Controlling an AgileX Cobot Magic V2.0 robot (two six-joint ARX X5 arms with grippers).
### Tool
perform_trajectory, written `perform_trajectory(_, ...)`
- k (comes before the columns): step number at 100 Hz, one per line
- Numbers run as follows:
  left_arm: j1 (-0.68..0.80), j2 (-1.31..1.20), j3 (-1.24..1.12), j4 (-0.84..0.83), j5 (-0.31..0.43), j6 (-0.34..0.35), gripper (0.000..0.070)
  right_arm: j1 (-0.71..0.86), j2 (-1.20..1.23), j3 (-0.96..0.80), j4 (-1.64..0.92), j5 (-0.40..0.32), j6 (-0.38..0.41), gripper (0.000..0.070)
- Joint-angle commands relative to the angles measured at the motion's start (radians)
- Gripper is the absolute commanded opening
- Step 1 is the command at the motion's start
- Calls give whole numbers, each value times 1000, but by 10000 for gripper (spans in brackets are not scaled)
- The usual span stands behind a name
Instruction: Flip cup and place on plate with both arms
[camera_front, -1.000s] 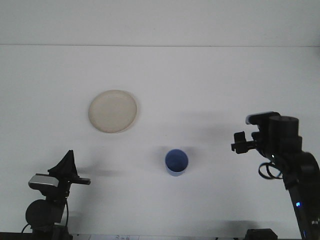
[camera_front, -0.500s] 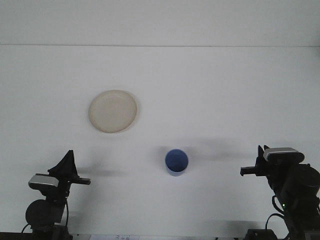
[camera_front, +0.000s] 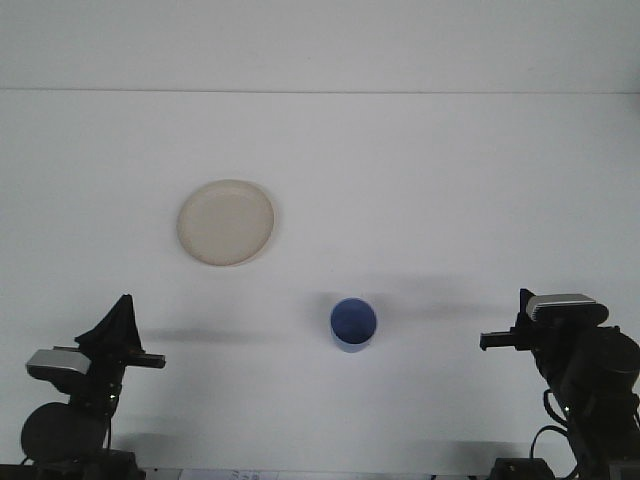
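blue cup (camera_front: 353, 324) upright, apart from bare plate (camera_front: 226, 222).

**Both arms cut off at the bottom edge**

Left arm's base slides out of frame at the bottom — only its upper part shows. The left tool (camera_front: 118, 335) is a dark silhouette, its fingers too small to read. Same on the right: the right tool (camera_front: 500, 340) is just a thin black bar — its grip unclear. The blue cup (camera_front: 353, 324) hides its own base from this angle.

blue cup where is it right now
In the front view the blue cup stands on the white table, slightly right of centre, below and right of the plate.
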Motion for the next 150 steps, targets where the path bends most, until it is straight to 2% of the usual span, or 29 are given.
perform_trajectory(1,1,68,116,-73,5,3,12,1,5,6,8,-2,11,0)
perform_trajectory(11,1,218,311,-237,18,41,12,0,5,6,8,-2,10,0)
perform_trajectory(28,1,480,596,-500,133,232,12,1,5,6,8,-2,10,0)
perform_trajectory(34,0,560,670,-568,173,267,12,0,5,6,8,-2,10,0)
perform_trajectory(43,-2,671,757,-668,209,255,12,0,5,6,8,-2,10,0)
perform_trajectory(59,-2,849,840,-800,209,239,12,1,5,6,8,-2,10,0)
perform_trajectory(64,-4,886,842,-799,209,228,12,0,5,6,8,-2,10,0)
perform_trajectory(80,-19,973,842,-777,209,133,13,1,5,6,5,-2,10,0)
perform_trajectory(92,-32,1002,842,-745,213,127,13,1,5,6,4,-2,10,0)
perform_trajectory(107,-41,1005,842,-716,215,87,16,0,5,6,-1,-2,10,0)
perform_trajectory(117,-43,1006,842,-717,256,92,23,0,5,6,0,-2,10,0)
perform_trajectory(122,-51,1009,842,-720,282,92,87,0,5,6,-1,-2,10,0)
perform_trajectory(137,-106,1023,842,-729,288,87,440,0,5,6,1,-2,9,0)
perform_trajectory(140,-122,1027,842,-727,287,82,469,0,5,6,1,-2,9,0)
perform_trajectory(150,-186,1043,842,-710,287,80,463,0,5,6,1,-2,9,0)
